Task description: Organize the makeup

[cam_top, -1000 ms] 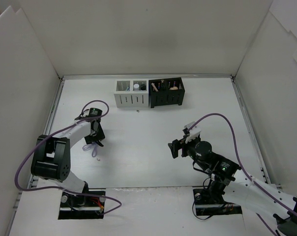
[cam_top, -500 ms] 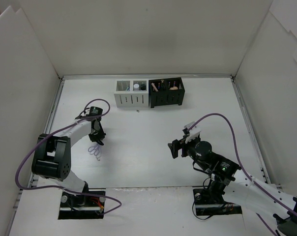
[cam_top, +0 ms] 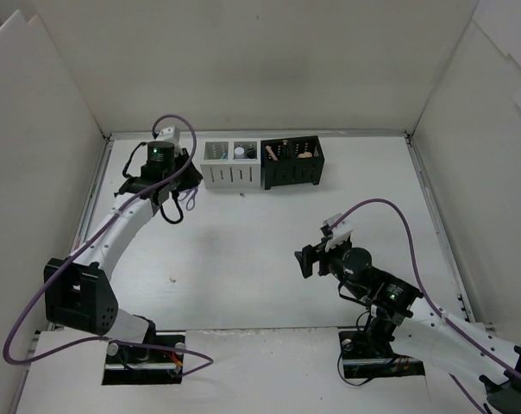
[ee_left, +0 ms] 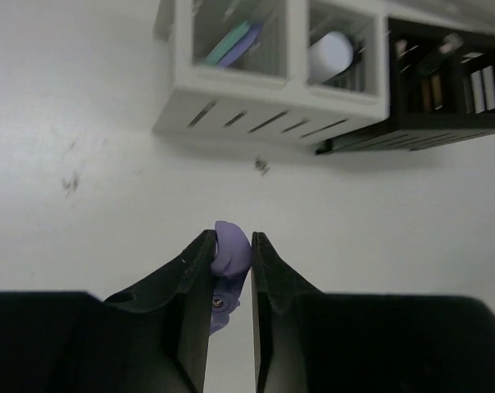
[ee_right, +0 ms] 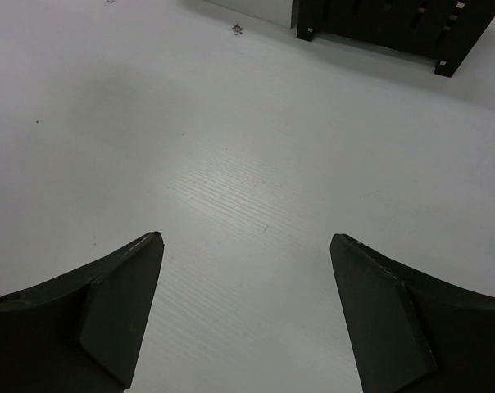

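Note:
My left gripper point(cam_top: 176, 205) is shut on a small purple makeup tool point(ee_left: 230, 248) with loop handles, whose loops hang beside the fingers point(cam_top: 190, 199). It holds the tool above the table, just left of and in front of the white slotted box point(cam_top: 230, 175). In the left wrist view the white box point(ee_left: 268, 97) holds a mint-green piece point(ee_left: 231, 42) and a white cylinder point(ee_left: 331, 56). The black slotted box point(cam_top: 292, 171) beside it holds peach and thin items. My right gripper point(cam_top: 307, 260) is open and empty, well above bare table point(ee_right: 246, 241).
White walls enclose the table on the left, back and right. A small dark speck point(cam_top: 241, 195) lies in front of the white box. The black box's front edge shows at the top of the right wrist view point(ee_right: 379, 29).
My left gripper has lifted the purple tool off the table at the left and carried it toward the back, up to the white box. The right arm has not moved.

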{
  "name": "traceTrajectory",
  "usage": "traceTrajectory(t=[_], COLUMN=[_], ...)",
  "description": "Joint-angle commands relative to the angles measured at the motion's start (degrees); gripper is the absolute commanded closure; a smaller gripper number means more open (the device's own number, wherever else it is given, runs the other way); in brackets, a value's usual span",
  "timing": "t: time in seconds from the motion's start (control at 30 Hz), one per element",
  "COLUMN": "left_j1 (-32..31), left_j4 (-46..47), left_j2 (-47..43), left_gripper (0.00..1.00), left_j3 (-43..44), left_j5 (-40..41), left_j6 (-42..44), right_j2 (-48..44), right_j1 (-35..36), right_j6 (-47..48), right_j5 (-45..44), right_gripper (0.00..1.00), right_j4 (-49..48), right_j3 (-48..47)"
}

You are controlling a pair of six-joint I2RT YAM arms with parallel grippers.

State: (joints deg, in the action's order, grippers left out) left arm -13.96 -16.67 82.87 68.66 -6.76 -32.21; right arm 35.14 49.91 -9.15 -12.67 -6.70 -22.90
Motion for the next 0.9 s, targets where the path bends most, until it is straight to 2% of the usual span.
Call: traceTrajectory(t=[0.0,0.2,0.43,0.63,0.73,0.87], left_j1=[-0.4,-0.4,-0.4,1.6,2.2,2.2], left_j4=[12.6,25.9,37.1,53.5,59.0,63.2], left_j2=[0.5,11.4,23.5,30.6,32.7,32.4], left_gripper=[1.00,1.00,1.00,1.00,1.00,1.00], left_j3=[6.6,16.8,28.4,28.4,26.6,21.9], left_j5=[-7.3,-17.6,-21.8,-22.1,-20.9,-18.6], left_j6=[4.0,7.8,6.9,-1.0,-4.9,-5.5], right_j2=[0.4,2.0,4.8,5.6,5.1,4.9], right_j1=[0.0,-0.2,-0.3,-0.4,-0.4,-0.4], right_j6=[-0.7,-0.6,-0.4,-0.4,-0.6,-0.8], right_j5=[-1.4,-1.4,-2.7,-3.4,-3.7,-3.9], right_gripper=[0.20,0.20,0.20,0.20,0.20,0.20], right_j4=[-5.1,-4.7,-4.3,-3.9,-3.9,-3.6], right_j3=[0.0,-0.7,-2.0,-2.3,-2.2,-2.0])
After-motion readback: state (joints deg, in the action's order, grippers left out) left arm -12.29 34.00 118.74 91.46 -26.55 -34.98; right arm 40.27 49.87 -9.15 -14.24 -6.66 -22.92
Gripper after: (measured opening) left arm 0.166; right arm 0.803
